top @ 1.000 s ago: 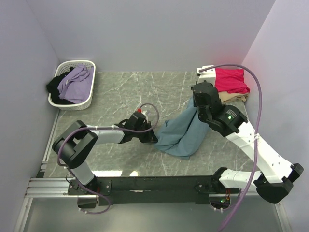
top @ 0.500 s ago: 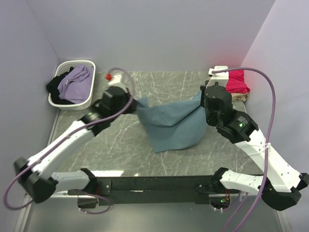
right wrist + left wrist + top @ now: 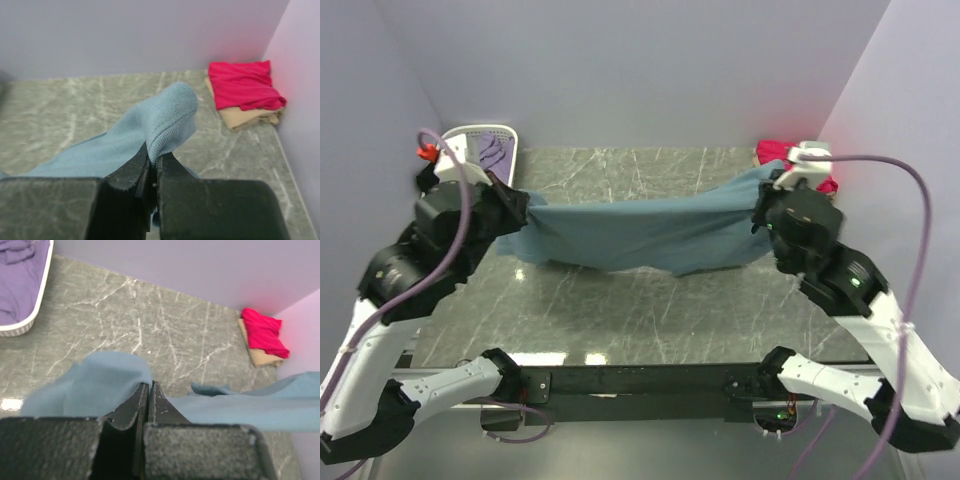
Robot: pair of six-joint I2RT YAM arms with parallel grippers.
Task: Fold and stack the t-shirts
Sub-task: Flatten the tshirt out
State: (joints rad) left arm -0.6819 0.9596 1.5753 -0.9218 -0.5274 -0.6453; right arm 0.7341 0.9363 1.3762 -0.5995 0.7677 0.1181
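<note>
The teal-blue t-shirt (image 3: 640,232) hangs stretched in the air between my two grippers, above the marble table. My left gripper (image 3: 510,212) is shut on its left end, seen in the left wrist view (image 3: 148,385) with cloth (image 3: 95,382) bunched over the jaws. My right gripper (image 3: 767,205) is shut on its right end, a ribbed hem (image 3: 172,117) pinched between the jaws (image 3: 154,156). The crimson-pink t-shirt (image 3: 242,84) lies folded on the folded beige t-shirt (image 3: 247,117) at the back right corner.
A white slatted basket (image 3: 485,135) with purple cloth (image 3: 20,275) stands at the back left, mostly hidden behind my left arm in the top view. Walls close in the left, back and right sides of the table (image 3: 650,310).
Both grippers have risen and moved apart, the left far to the left, the right toward the back right. The teal shirt went from hanging loosely to a taut span.
</note>
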